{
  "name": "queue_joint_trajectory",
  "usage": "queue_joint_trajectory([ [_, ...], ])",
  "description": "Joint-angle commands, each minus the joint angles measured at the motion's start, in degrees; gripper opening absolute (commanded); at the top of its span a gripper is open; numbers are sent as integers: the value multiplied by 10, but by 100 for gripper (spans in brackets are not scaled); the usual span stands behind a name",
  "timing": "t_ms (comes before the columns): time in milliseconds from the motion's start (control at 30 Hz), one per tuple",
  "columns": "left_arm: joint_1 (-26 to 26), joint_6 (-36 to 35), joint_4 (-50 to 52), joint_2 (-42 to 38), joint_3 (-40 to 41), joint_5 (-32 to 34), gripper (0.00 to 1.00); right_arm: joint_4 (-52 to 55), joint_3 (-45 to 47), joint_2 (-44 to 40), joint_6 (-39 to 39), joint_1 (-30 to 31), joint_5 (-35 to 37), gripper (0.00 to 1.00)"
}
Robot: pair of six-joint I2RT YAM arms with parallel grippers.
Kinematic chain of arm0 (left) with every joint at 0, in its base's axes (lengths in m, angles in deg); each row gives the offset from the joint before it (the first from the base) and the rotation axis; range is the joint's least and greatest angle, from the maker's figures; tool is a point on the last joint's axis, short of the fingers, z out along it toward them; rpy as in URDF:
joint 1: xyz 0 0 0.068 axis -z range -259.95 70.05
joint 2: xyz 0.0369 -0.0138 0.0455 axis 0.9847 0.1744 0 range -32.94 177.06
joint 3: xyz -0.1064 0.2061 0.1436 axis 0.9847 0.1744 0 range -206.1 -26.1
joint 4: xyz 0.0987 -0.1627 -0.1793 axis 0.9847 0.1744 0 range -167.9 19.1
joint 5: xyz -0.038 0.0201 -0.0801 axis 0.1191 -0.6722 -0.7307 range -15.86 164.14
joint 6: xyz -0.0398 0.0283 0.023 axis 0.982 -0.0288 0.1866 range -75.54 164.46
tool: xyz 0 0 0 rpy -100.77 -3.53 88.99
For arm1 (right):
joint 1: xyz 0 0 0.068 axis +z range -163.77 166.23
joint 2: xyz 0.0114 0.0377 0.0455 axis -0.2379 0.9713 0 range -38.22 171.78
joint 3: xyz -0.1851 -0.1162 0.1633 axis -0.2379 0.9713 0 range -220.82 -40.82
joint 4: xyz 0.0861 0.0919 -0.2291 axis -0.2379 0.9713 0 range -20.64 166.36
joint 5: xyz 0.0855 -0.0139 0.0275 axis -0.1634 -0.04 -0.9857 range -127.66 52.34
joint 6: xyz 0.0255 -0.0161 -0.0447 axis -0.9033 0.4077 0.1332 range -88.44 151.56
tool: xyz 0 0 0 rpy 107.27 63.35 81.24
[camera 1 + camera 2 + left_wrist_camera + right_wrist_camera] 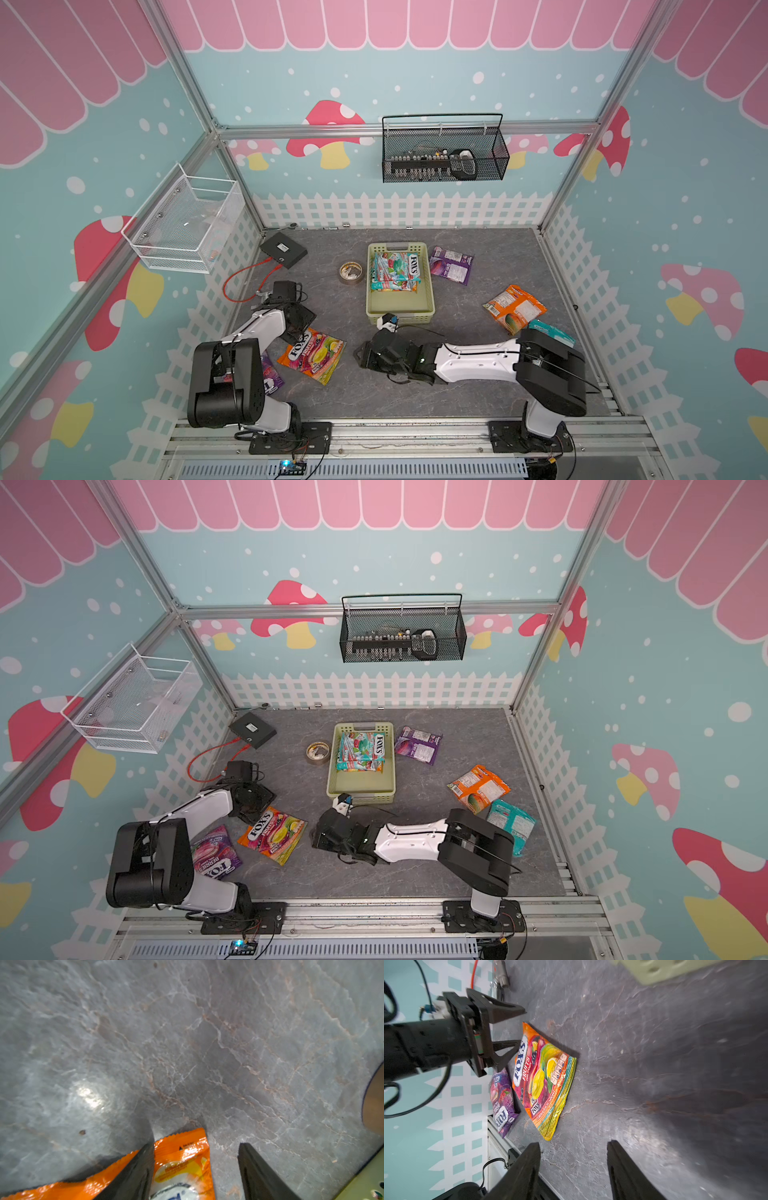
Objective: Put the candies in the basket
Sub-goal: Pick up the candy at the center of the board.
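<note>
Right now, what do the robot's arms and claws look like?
The left arm and right arm have glossy white shells between bulky black joint housings, with thin black cables running alongside. The left claw and right claw are matte black, each with two tapering wedge-shaped fingers.

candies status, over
Left gripper open over fruits bag corner, right gripper open, empty. Teal bag in basket; five more outside. Nothing blocking.

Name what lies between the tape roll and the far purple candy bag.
The pale green basket sits between the tape roll and the far purple candy bag, holding teal candy bags; both top views show it.
</note>
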Motion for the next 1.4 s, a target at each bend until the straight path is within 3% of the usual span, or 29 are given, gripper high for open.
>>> queue_joint_trajectory([
  [0, -8, 14, 103, 19, 38, -14, 69, -49, -37, 51, -32, 5, -33, 57],
  [367, -7, 13, 103, 22, 51, -35, 69, -58, -108, 173, -57, 16, -65, 56],
  [600, -8, 18, 96, 21, 61, -58, 69, -108, -134, 197, -45, 11, -38, 54],
  [767, -6, 19, 95, 14, 69, -54, 69, -149, -140, 195, 0, 6, -3, 38],
  [967, -4, 20, 97, -3, 63, -79, 69, -159, -134, 166, 59, 4, 10, 0],
  [1100, -4, 14, 121, -35, 22, -70, 69, -115, -141, 123, 145, -1, 9, 0],
  [1233, -3, 8, 161, -92, -54, -15, 73, -20, -185, 74, 260, -6, -7, 0],
  [1367, -4, 12, 204, -125, -126, 51, 77, 47, -205, 16, 320, -30, -42, 0],
])
